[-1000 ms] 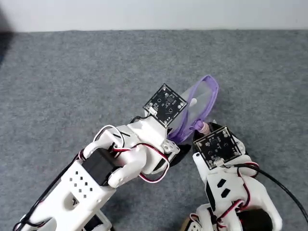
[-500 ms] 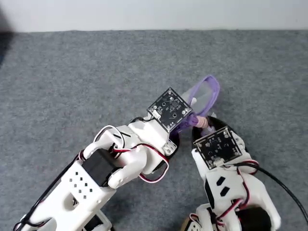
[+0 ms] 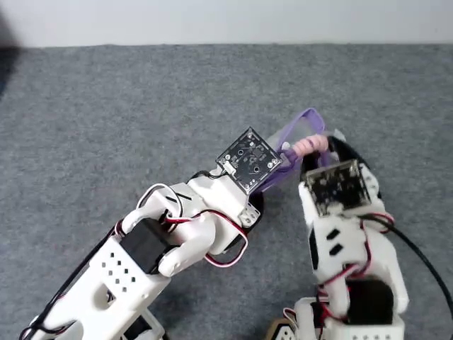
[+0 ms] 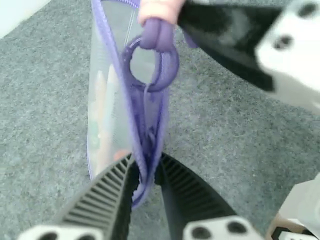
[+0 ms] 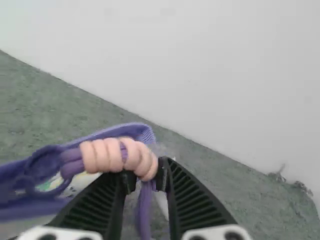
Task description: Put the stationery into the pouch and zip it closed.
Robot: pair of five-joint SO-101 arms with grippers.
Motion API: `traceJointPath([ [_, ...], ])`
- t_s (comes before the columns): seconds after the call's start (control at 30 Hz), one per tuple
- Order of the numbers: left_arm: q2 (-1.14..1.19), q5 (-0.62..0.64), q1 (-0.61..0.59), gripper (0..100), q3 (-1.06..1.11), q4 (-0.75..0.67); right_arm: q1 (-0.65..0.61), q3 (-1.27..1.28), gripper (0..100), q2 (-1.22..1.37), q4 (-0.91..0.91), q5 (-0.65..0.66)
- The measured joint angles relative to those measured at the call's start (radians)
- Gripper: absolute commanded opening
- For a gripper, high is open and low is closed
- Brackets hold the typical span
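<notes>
Pouch (image 3: 306,126) held over surface (image 3: 106,106), long axis near-left to far-right. L jaws pinch its near end; R jaws pinch pink zip pull (image 5: 117,155) at far end, so R's farther.

Report for you, operator. The pouch (image 3: 299,131) is held on edge above the mat (image 3: 106,106), right of centre, between the two arms. The left arm (image 3: 141,255) comes in from the near left corner. The left gripper (image 4: 145,167) has the pouch's near end pinched between its fingers, on the zip line. The right arm (image 3: 347,241) rises from the near edge, to the right of the left arm. The right gripper (image 5: 145,175) has the zip pull (image 5: 117,155) clamped between its fingers, on the pouch's upper edge toward its far end. The ring (image 4: 150,62) hangs from the pull, on the zip. Inside the pouch lies stationery (image 4: 100,105). The wall (image 3: 226,21) runs behind the mat's far edge.
</notes>
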Motion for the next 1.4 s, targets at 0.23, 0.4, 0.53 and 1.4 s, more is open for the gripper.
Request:
traceJointPath([
  [0.23, 0.000, -0.002, -0.002, 1, -0.003, 0.012, 0.086, 0.000, 0.7, 0.175, -0.173, 0.000],
  [0.4, 0.000, -0.002, 0.000, 1, -0.002, 0.018, 0.121, 0.000, 0.7, 0.235, -0.255, 0.000],
  [0.53, 0.000, -0.002, 0.005, 1, -0.002, 0.018, 0.147, 0.000, 0.7, 0.250, -0.267, 0.000],
  [1.4, -0.123, -0.002, 0.003, 1, 0.003, 0.163, 0.288, -0.152, 0.7, 0.919, -0.713, 0.026],
])
